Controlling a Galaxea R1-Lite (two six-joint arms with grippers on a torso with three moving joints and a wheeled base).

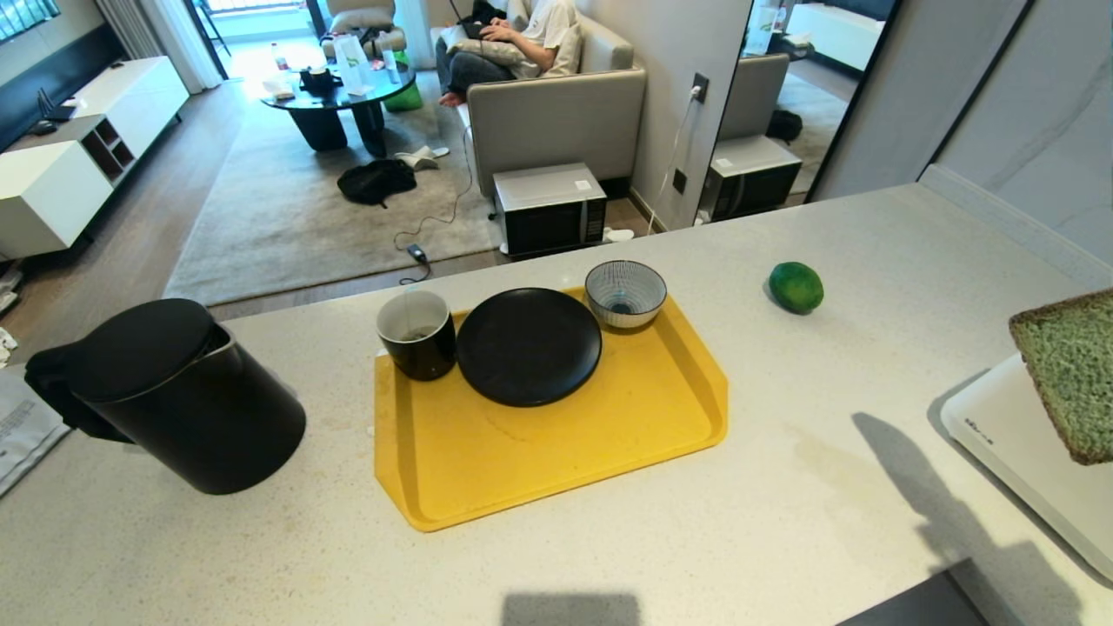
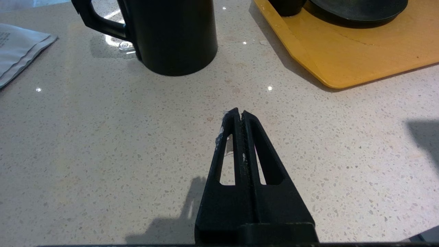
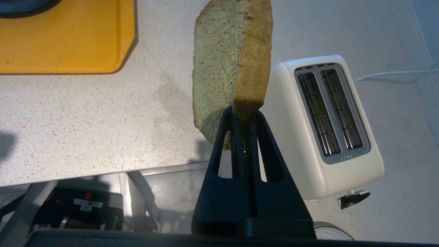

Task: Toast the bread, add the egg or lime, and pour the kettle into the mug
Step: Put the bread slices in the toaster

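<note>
**Status: bread held above the counter beside the toaster**

Nearest my right wrist camera, the right gripper (image 3: pixel 244 115) is clamped on the lower edge of the bread (image 3: pixel 228 61). I see the slice held upright off the counter (image 3: pixel 85 130), crust edge toward the camera, just beside the white toaster (image 3: pixel 291 137). Both toaster slots face up and I see nothing in them. In the head view the bread (image 1: pixel 1068 369) shows at the picture's right edge, above the toaster (image 1: pixel 1009 435).

All other positions I give relative to the yellow tray (image 1: pixel 556 452):

- The mug (image 1: pixel 416 335) stands on the tray's far left corner.
- A black plate (image 1: pixel 529 346) lies on the tray just right of the mug.
- A blue-striped bowl (image 1: pixel 625 293) sits at the tray's far right corner, beside the plate.
- The lime (image 1: pixel 796 287) rests on the counter right of the tray, apart from it.
- The kettle (image 1: pixel 174 396) stands on the counter left of the tray, lid closed.

The left gripper (image 2: pixel 239 113) is clenched on nothing, low over bare counter, with the kettle (image 2: pixel 171 34) and the tray's near left corner (image 2: pixel 336 68) ahead of it.
</note>
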